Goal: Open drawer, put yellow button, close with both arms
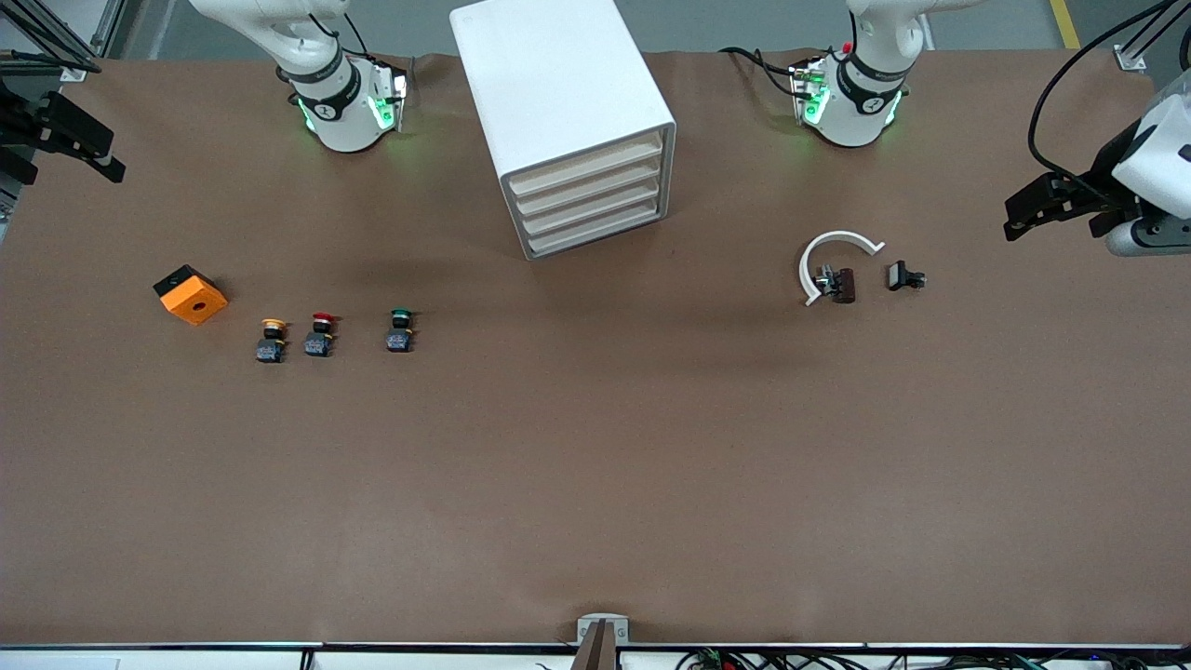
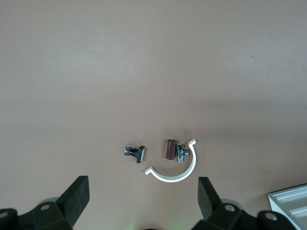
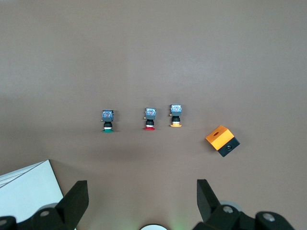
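Observation:
The white cabinet (image 1: 558,84) stands between the two arm bases, with all its drawers shut; the drawer (image 1: 588,163) is the uppermost one. The yellow button (image 1: 272,340) (image 3: 176,116) stands on the brown table toward the right arm's end, at the end of a row of three. My right gripper (image 1: 65,149) (image 3: 141,201) hangs open and empty high over that end of the table. Over the left arm's end my left gripper (image 1: 1056,209) (image 2: 143,201) is also open and empty. Both arms are away from the cabinet.
A red button (image 1: 320,336) and a green button (image 1: 400,331) stand beside the yellow one, and an orange box (image 1: 190,294) lies close by. Toward the left arm's end lie a white curved piece (image 1: 833,256), a brown part (image 1: 842,284) and a black clip (image 1: 903,275).

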{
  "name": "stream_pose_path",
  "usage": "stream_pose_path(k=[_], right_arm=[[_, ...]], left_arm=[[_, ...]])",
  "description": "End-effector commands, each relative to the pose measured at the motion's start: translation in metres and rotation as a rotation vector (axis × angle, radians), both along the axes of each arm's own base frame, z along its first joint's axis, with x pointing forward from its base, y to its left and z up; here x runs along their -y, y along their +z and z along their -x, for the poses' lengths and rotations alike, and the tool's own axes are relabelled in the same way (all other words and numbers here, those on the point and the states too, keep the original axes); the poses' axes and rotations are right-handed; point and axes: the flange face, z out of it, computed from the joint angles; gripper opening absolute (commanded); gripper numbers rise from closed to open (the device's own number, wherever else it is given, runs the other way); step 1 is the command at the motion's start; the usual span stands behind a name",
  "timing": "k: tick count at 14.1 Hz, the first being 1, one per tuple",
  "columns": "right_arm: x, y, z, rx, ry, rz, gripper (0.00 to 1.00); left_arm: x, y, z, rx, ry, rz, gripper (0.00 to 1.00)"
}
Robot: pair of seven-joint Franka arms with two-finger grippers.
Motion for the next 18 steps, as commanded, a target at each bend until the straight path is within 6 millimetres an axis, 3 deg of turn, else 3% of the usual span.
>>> stream_pose_path(k=[1,4,5,7,10,12,13,14,15,17,18], right_arm=[[-0.002,0.003,0.008,0.014,-0.005,0.007,1.0],[-0.002,0.003,0.008,0.014,-0.005,0.007,1.0],[-0.002,0.003,0.007,0.014,-0.005,0.007,1.0],[-0.001,0.01,0.006,0.024,0.006,0.006,1.0],[0.003,0.013,0.001,0.025,-0.003,0.006,1.0],[0.006,0.009,-0.002,0.013,-0.004,0.008,1.0],[0.005,0.003,-0.006,0.001,-0.002,0.007,1.0],[0.006,0.002,-0.007,-0.002,-0.004,0.007,1.0],[0.008,-0.01,-0.014,-0.025,-0.013,0.007,1.0],[0.011,-0.056,-0.046,-0.114,-0.011,0.008,1.0],[0.01,-0.058,-0.048,-0.11,-0.009,0.007,1.0]], left_arm=[[-0.002,0.009,0.001,0.002,-0.013,0.0,1.0],[-0.005,0.017,-0.001,0.019,-0.006,0.001,1.0],[-0.005,0.011,-0.005,0.009,-0.006,0.003,1.0],[-0.007,0.007,-0.023,0.009,-0.009,0.013,1.0],[-0.003,-0.024,-0.039,-0.044,0.01,0.032,1.0],[0.007,-0.055,-0.049,-0.102,0.164,0.025,1.0],[0.02,-0.072,-0.053,-0.138,0.277,0.011,1.0],[0.05,-0.091,-0.054,-0.183,0.382,-0.017,1.0],[0.071,-0.11,-0.056,-0.213,0.523,-0.053,1.0],[0.126,-0.155,-0.059,-0.262,0.727,-0.133,1.0],[0.147,-0.179,-0.059,-0.288,0.794,-0.172,1.0]])
